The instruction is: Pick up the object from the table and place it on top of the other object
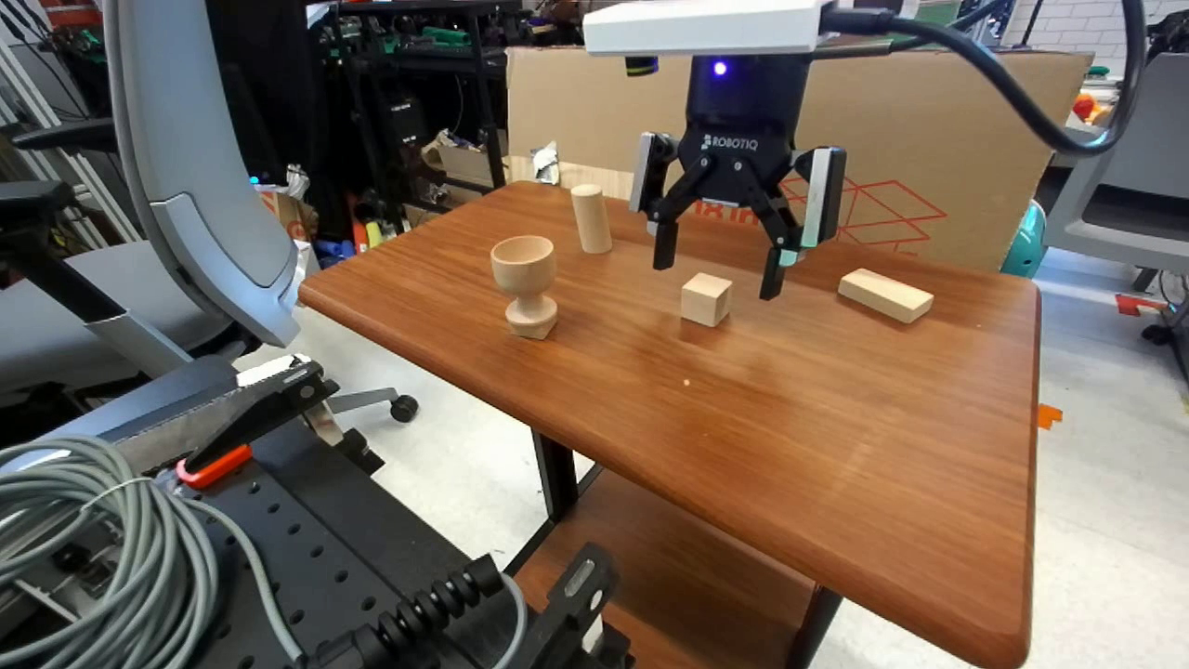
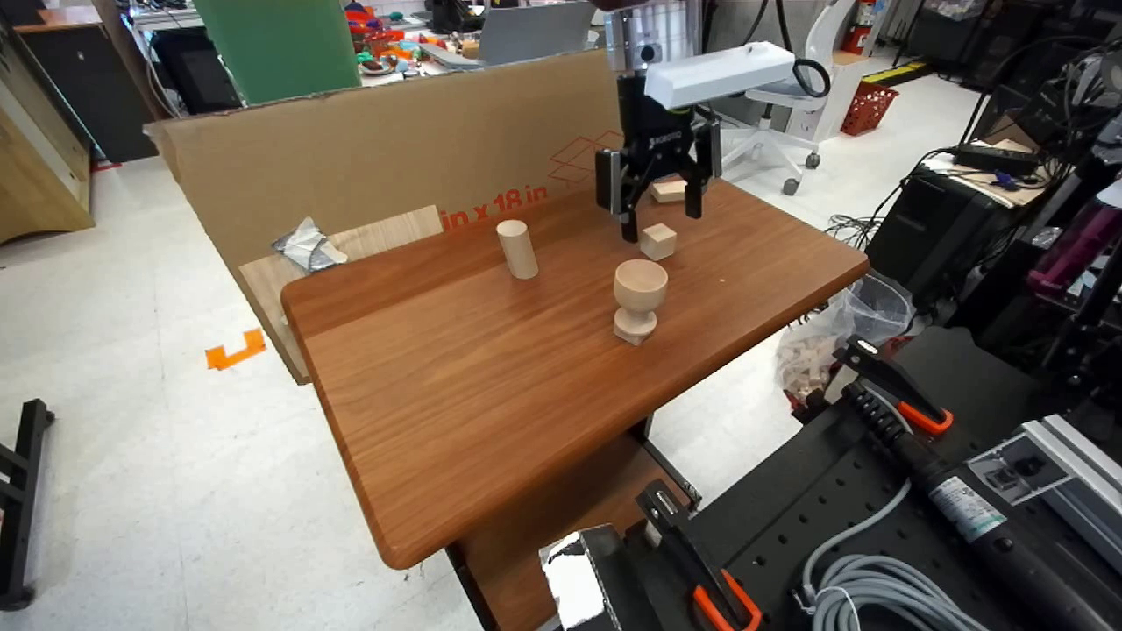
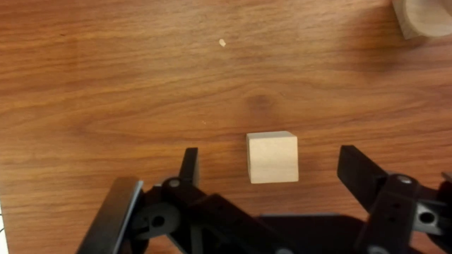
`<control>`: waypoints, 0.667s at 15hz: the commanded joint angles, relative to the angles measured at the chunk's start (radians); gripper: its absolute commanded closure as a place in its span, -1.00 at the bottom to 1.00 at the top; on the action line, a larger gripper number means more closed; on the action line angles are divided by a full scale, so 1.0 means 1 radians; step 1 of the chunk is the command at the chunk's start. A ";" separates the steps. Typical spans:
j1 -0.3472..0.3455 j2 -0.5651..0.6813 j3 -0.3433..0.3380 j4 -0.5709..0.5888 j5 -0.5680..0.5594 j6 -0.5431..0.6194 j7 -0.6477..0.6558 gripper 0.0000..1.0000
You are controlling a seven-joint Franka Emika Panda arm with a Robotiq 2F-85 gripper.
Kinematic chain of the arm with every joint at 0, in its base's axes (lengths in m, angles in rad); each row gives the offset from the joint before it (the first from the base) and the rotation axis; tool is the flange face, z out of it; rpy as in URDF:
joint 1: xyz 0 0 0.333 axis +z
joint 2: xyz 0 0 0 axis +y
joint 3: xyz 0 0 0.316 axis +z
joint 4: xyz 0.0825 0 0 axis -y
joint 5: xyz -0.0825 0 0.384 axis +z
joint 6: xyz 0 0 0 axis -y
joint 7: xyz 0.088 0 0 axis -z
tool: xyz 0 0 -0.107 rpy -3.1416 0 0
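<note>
A small plain pale wooden cube [image 1: 706, 299] sits on the brown table [image 1: 836, 446]. It also shows in an exterior view [image 2: 657, 242] and in the wrist view [image 3: 273, 158]. My gripper [image 1: 718, 265] is open and empty, pointing down above the cube. In the wrist view the cube lies between the two spread fingertips [image 3: 269, 155], with a gap on each side. A flat long wooden block [image 1: 885, 295] lies on the table, partly hidden by the gripper in an exterior view [image 2: 669, 191]. Which piece is the other object, I cannot tell.
A wooden goblet-shaped piece [image 1: 525, 269] stands near the table's edge; its square base shows in the wrist view [image 3: 409, 30]. A wooden cylinder [image 2: 517, 250] stands near the cardboard sheet [image 2: 394, 158] along the table's side. A tiny pale chip [image 3: 222, 42] lies on the table.
</note>
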 commanded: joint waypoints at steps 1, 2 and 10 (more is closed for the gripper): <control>0.020 0.059 -0.007 0.068 -0.021 -0.021 0.021 -1.00; 0.023 0.068 -0.007 0.075 -0.021 -0.021 0.022 -0.89; 0.013 0.008 -0.004 -0.015 -0.009 -0.006 0.000 0.38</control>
